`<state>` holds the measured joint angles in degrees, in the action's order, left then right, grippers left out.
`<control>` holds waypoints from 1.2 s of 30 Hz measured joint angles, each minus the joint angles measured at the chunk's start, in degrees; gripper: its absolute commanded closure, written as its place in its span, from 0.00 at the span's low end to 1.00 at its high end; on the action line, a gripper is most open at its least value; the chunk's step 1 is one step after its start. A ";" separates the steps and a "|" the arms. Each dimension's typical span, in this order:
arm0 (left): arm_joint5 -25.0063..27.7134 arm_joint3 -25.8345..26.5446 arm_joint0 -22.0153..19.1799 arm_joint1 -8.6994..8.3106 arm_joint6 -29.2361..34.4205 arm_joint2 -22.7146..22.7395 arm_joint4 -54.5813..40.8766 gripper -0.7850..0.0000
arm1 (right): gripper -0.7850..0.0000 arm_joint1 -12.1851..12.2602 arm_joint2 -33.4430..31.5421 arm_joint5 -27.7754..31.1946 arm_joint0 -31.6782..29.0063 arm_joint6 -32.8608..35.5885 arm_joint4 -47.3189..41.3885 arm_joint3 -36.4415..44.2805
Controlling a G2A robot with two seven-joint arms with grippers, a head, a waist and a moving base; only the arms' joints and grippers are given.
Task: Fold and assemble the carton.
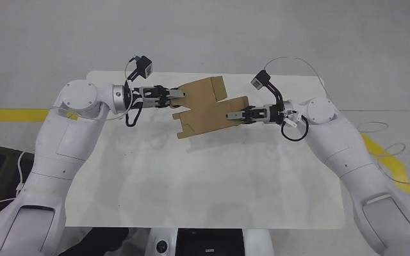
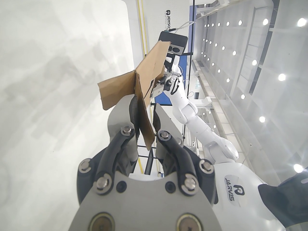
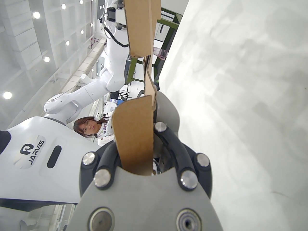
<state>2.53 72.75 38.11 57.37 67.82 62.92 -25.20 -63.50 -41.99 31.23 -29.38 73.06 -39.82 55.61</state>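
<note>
The brown carton (image 1: 206, 105) is hanging above the white table (image 1: 211, 185) in the upper centre of the top view, stretching between both grippers. The left gripper (image 1: 177, 96) is clamping its upper-left edge. The right gripper (image 1: 232, 116) is pinching a flap on its right side.

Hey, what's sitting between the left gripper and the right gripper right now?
The cardboard carton fills the whole stretch, running from the left gripper at one end to the right gripper at the other. The top view shows this most plainly.
</note>
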 measured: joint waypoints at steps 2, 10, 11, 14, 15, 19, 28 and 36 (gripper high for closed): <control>-0.14 0.05 0.02 0.05 -0.15 -0.20 0.28 0.80 | 1.00 -0.09 -0.13 -0.01 0.00 0.01 0.13 -0.04; -0.02 0.16 0.00 0.14 -1.05 -0.58 1.77 0.90 | 1.00 -0.40 -0.82 -0.26 -0.15 0.26 0.45 -0.13; -0.03 0.14 0.01 0.15 -1.12 -0.58 1.81 0.95 | 1.00 -0.43 -0.89 -0.29 -0.17 0.29 0.50 -0.13; -0.13 0.12 0.04 0.17 -1.24 -0.54 1.90 1.00 | 1.00 -0.52 -1.13 -0.35 -0.28 0.36 0.68 -0.14; -0.15 0.12 0.04 0.17 -1.24 -0.52 1.92 1.00 | 1.00 -0.55 -1.23 -0.38 -0.32 0.38 0.75 -0.14; -0.24 0.12 0.08 0.20 -1.37 -0.47 1.89 1.00 | 0.96 -0.63 -1.53 -0.45 -0.42 0.45 1.14 -0.10; 0.57 0.55 0.09 0.11 -1.25 0.48 1.45 1.00 | 0.00 -0.08 -2.99 0.43 -0.29 -0.43 6.08 -3.28; 4.39 1.33 0.72 -0.12 -0.07 0.94 3.08 1.00 | 0.00 1.98 -8.72 2.50 -0.50 -2.51 7.22 -0.80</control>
<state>6.92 74.08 38.83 57.26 67.74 63.86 -22.12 -61.51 -50.71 33.73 -29.88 70.55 -32.60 54.82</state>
